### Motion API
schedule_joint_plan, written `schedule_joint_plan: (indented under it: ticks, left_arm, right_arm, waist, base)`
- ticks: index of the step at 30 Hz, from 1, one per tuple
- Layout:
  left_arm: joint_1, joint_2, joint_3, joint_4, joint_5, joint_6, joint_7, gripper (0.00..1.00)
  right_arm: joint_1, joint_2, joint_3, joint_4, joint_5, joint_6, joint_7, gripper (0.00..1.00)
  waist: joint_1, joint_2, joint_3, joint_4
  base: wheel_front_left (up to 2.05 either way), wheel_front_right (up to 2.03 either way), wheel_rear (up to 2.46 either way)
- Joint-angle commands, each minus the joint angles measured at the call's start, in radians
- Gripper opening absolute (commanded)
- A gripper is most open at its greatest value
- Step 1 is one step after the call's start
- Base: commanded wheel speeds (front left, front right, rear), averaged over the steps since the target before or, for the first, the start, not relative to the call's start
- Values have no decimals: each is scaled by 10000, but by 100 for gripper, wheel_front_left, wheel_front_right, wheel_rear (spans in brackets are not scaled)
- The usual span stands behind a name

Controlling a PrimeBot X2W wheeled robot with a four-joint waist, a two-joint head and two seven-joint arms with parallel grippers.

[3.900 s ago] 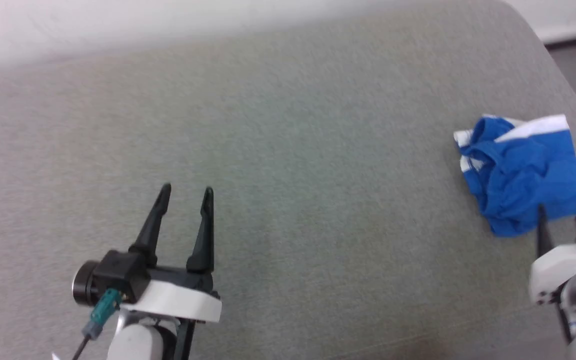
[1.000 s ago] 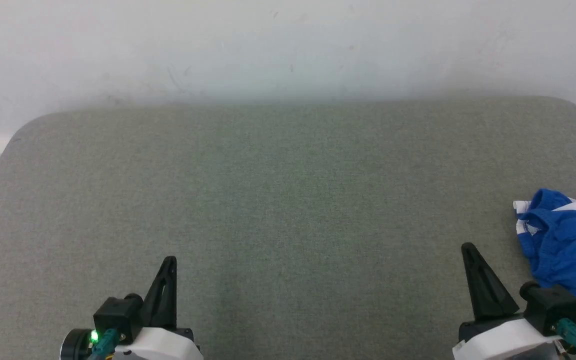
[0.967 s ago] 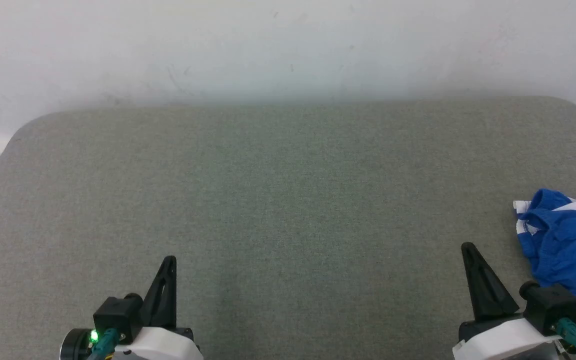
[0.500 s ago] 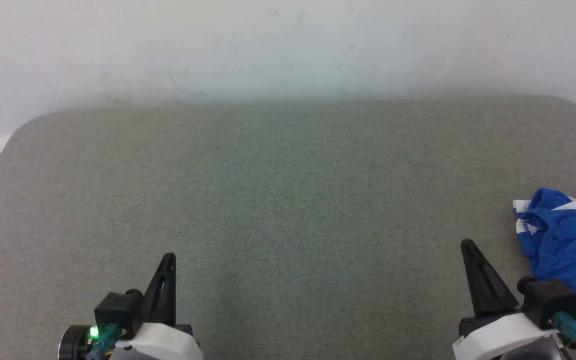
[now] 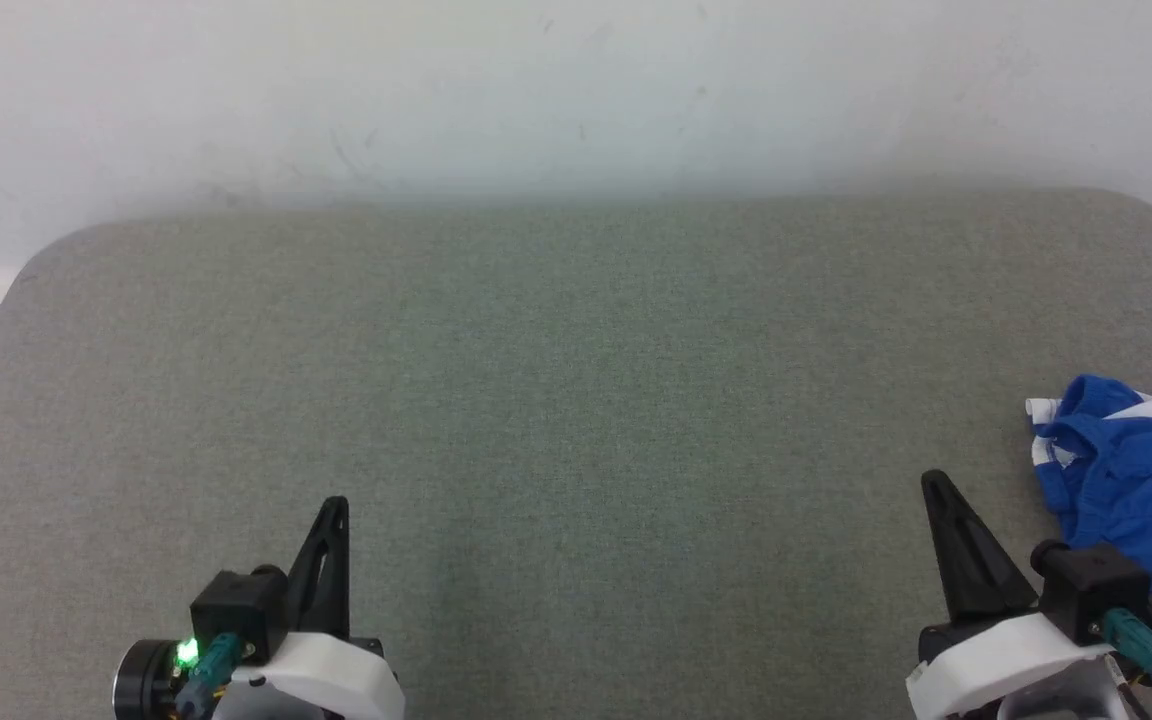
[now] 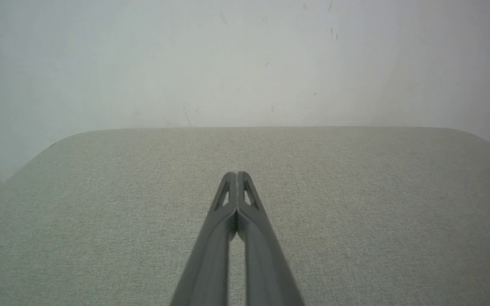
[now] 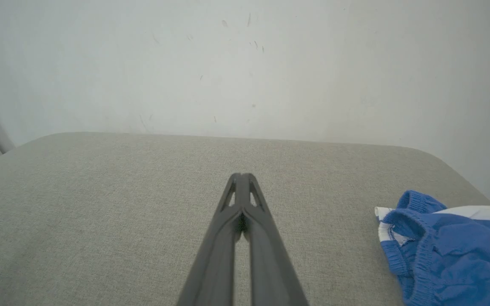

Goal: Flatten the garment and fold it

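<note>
Since the shorts (image 5: 1126,480) lie bunched at the far right of the bench (image 5: 576,400), the coming move looks to belong to the right claw (image 5: 931,487). Its two fingers are pressed together on nothing and point away from the robot toward the wall (image 5: 576,90). The shorts sit near it on its outer, right side, slightly ahead of the fingertips and not touching them. The left claw (image 5: 334,508) is likewise closed and empty, with the whole width of bare bench between it and the cloth. The right arm is therefore much the nearer, and it would have to swing rightward and part its fingers before taking hold.

The heap is crumpled, with its gathered waistband (image 7: 396,255) turned toward the right claw and a white stripe (image 7: 479,212) running off to the right. Both views cut the cloth off at the frame, so its long axis cannot be told for certain; the stripe suggests it runs across the bench. The bench's right edge looks close beyond the heap, leaving little room there. Open room lies to the left, over the bare middle, which seems the natural place to spread the shorts flat.
</note>
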Motion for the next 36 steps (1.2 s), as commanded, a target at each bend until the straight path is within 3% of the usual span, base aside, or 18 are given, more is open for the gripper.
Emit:
schedule_joint_plan:
  ticks: [1, 36]
  left_arm:
    - [-148, -8, 27, -73, 82, 68, 61, 0]
    - [-408, -13, 70, -400, 462, 312, 776, 0]
  right_arm:
    - [-166, 12, -3, -60, -101, -12, 58, 0]
    - [-569, 17, -84, -97, -643, -17, 745, 0]
  waist:
    - [0, 0, 2, -1]
    - [0, 0, 70, -31]
  base:
    - [0, 0, 0]
    - [0, 0, 0]
